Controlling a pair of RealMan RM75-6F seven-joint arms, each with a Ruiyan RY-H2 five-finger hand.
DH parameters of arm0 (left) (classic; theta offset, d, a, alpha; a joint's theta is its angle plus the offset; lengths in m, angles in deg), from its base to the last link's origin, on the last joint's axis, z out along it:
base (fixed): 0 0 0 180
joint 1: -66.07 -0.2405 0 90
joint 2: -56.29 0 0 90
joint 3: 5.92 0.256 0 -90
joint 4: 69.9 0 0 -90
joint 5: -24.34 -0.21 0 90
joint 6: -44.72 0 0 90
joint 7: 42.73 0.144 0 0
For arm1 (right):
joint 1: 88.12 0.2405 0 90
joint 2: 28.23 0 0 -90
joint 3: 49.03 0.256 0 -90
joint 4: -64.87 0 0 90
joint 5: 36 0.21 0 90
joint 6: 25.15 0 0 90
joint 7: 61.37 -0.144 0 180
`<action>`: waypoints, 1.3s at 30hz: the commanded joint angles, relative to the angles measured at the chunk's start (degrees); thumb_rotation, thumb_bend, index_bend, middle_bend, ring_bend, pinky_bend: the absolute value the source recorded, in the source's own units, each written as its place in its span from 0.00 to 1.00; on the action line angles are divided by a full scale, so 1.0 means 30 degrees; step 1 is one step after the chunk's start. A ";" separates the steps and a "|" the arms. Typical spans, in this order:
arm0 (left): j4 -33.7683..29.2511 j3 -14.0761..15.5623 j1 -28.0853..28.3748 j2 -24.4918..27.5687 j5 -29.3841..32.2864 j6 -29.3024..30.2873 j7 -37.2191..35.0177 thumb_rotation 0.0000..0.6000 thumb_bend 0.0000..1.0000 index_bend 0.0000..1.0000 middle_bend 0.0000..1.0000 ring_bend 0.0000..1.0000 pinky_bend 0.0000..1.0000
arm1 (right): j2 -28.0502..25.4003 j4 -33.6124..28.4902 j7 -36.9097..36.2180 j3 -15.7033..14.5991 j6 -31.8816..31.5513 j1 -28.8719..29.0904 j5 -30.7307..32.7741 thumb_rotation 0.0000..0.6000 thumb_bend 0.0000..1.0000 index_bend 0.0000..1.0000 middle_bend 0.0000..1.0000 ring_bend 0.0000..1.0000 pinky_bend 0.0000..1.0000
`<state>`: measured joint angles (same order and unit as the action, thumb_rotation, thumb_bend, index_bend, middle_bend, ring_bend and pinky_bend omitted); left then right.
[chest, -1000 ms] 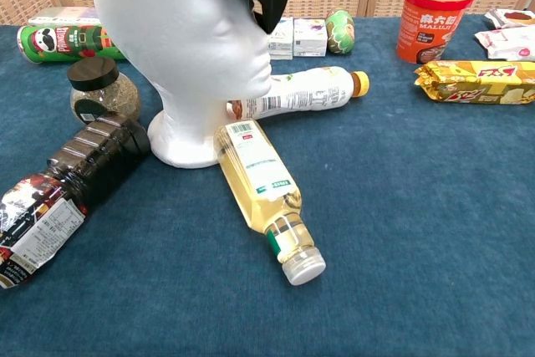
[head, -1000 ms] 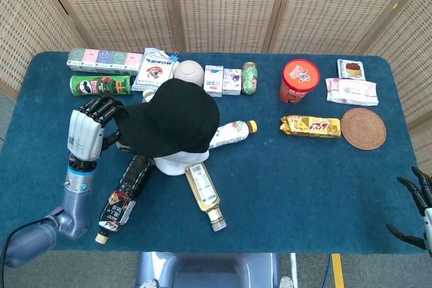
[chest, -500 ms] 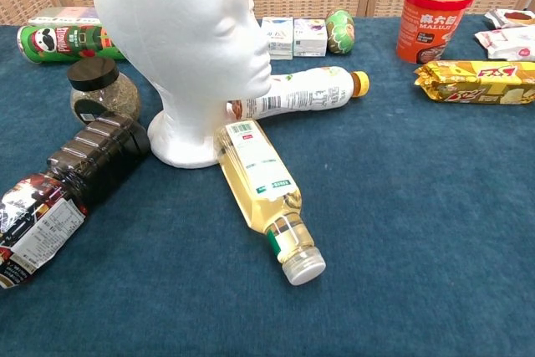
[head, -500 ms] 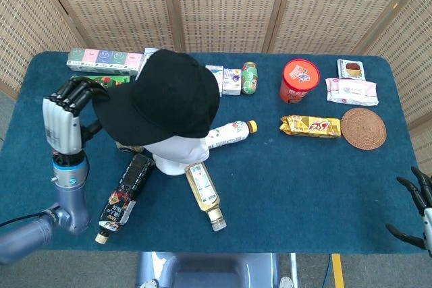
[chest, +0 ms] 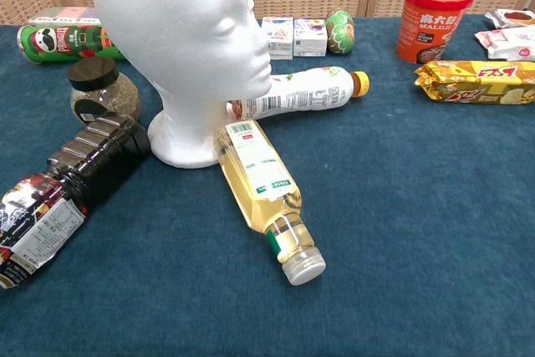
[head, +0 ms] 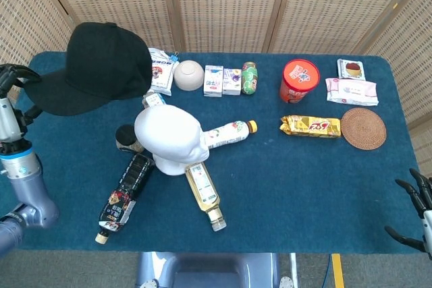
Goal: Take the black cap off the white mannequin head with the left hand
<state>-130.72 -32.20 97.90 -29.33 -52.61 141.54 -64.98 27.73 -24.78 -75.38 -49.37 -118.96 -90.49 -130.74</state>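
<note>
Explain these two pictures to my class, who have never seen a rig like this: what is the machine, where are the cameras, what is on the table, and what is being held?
It is a robot with two arms ending in human-like hands. One picture looks down from its head, the other looks forward from its chest. The left hand holds a black cap up, clear of the bare white mannequin head standing on the blue table. The right hand waits open at the table's near edge. Around the head lie a dark bottle, a yellow bottle and a white bottle; a red tub and snack packets sit further back.
</note>
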 commanded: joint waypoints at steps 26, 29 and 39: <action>1.1182 0.2647 -0.0983 -0.4580 0.0404 -0.3742 -0.5511 1.00 0.50 0.77 0.54 0.42 0.59 | 0.0135 -0.0283 0.0602 -0.0635 0.0700 0.0278 -0.0759 1.00 0.00 0.15 0.00 0.00 0.00; 1.1599 0.3277 -0.1233 -0.4743 -0.0054 -0.3812 -0.5541 1.00 0.49 0.77 0.54 0.41 0.56 | 0.0144 -0.0258 0.0579 -0.0670 0.0795 0.0322 -0.0760 1.00 0.00 0.15 0.00 0.00 0.00; 0.7974 0.5798 -0.2494 -0.1863 -0.1451 -0.6299 -0.2681 1.00 0.08 0.02 0.00 0.00 0.11 | 0.0118 -0.0262 0.0497 -0.0709 0.0620 0.0299 -0.0853 1.00 0.00 0.15 0.00 0.00 0.00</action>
<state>-99.79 -16.89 92.18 -39.35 -55.77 124.01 -76.84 28.11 -25.54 -73.80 -51.47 -117.00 -89.56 -133.20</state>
